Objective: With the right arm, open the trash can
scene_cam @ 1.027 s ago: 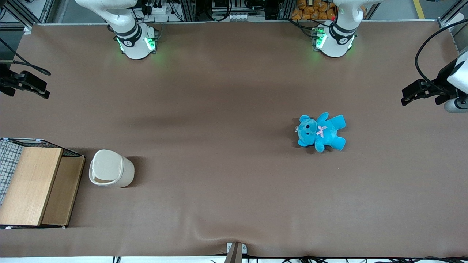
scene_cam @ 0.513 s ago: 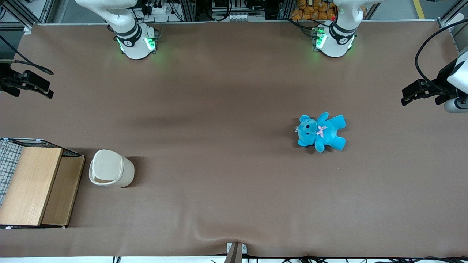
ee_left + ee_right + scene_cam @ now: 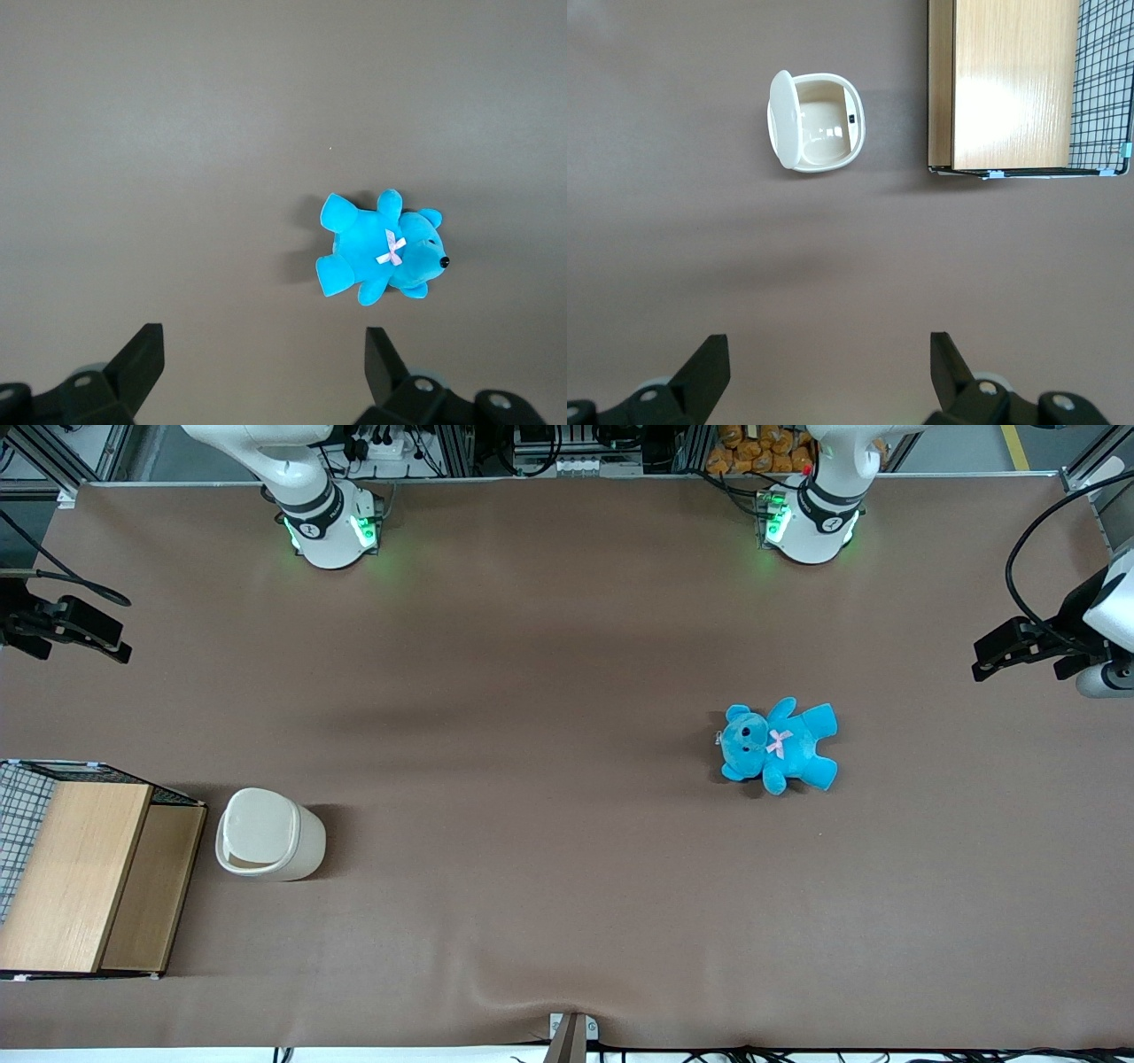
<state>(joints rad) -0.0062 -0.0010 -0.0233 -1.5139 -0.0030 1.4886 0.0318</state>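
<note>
The trash can [image 3: 270,834], a small cream-white bin, stands on the brown table beside the wooden-topped box. In the right wrist view the trash can [image 3: 818,121] is seen from straight above: its pale lid [image 3: 781,119] stands along one side and the glossy inside shows. My right gripper [image 3: 120,642] hangs high over the working arm's end of the table, farther from the front camera than the bin and well apart from it. The gripper [image 3: 828,340] is open, fingers spread wide, with only bare table between them.
A wooden-topped box with wire mesh [image 3: 75,872] sits right beside the bin, also seen as the box [image 3: 1014,84] in the wrist view. A blue teddy [image 3: 778,746] lies toward the parked arm's end of the table.
My right gripper has shifted slightly toward the table's middle since a second ago, then held still. The trash can, box and teddy have not moved.
</note>
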